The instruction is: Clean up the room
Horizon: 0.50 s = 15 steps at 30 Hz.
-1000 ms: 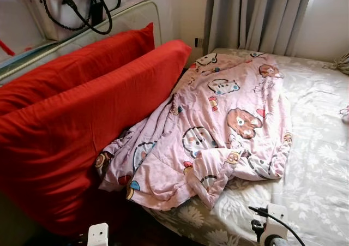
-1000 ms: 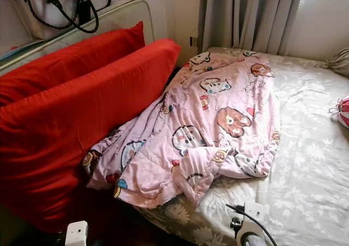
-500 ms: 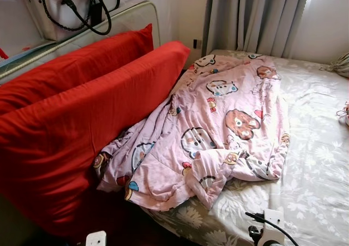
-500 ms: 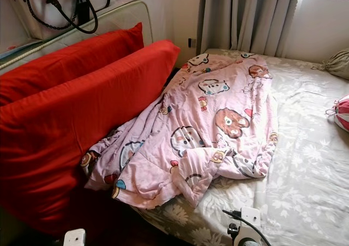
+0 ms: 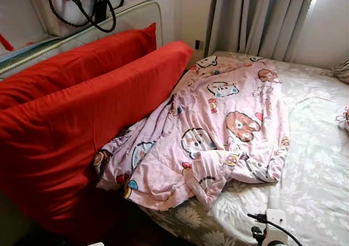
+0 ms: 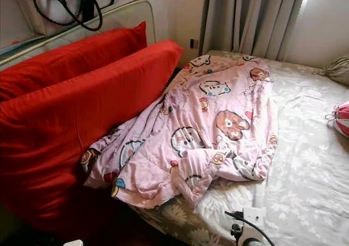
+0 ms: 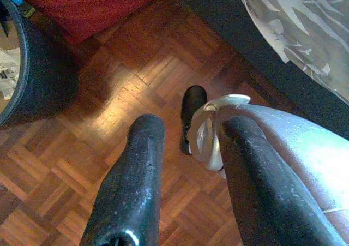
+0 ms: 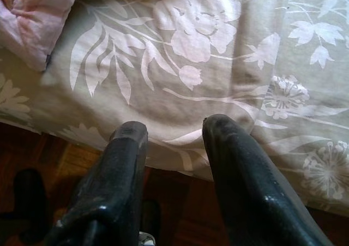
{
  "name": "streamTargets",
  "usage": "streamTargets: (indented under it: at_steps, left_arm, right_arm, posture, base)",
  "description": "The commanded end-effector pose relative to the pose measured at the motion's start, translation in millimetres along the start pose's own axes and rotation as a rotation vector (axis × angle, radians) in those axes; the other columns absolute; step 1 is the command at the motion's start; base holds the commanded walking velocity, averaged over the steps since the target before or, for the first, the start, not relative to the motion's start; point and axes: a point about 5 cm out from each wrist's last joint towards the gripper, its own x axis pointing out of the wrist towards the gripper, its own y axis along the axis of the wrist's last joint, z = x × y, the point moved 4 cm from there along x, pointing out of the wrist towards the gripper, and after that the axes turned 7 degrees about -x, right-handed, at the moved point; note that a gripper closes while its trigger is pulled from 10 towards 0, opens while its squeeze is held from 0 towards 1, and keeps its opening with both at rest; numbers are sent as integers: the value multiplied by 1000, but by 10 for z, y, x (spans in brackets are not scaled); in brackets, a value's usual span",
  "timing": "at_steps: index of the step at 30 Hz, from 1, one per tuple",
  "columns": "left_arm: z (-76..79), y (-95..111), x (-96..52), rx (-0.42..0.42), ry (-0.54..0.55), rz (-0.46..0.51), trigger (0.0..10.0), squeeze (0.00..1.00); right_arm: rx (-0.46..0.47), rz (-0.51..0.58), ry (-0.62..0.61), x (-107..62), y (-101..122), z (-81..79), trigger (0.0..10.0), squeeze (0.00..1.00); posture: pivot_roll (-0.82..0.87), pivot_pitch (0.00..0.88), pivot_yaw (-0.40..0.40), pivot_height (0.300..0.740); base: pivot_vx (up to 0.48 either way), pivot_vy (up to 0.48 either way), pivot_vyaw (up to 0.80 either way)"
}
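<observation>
Right wrist view: blanket [image 8: 32, 22] beyond right hand [image 8: 172, 129]

Right end effector [image 8: 170, 127], fingers parted, above floral bedsheet [image 8: 218, 66] edge.

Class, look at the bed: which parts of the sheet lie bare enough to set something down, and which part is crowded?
Bare floral sheet runs right of the pink blanket, out to the striped bag at the right edge, and along the near edge by the right pincer. The side by the red pillows is crowded: the crumpled blanket lies against them.
</observation>
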Motion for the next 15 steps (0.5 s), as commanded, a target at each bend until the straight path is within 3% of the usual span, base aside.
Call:
streamTargets:
  at_steps: [1,8,15]
  left_arm:
    - [-74,-50,-20,-9,20,-16,10000,0]
    - [-4,140,42,-2,14,11,10000,0]
    - [-17,199,54,0,23,20,10000,0]
  right_arm:
    - [-6,-18,10,-6,-56,-36,10000,0]
    - [-7,-34,20,-16,-120,-80,10000,0]
    - [9,-27,24,-11,-101,-113,10000,0]
  posture:
    - [-11,0,9,740]
    - [-4,0,24,740]
    - [-2,0,20,740]
  base:
    - [0,0,800]
    - [0,0,800]
    - [0,0,800]
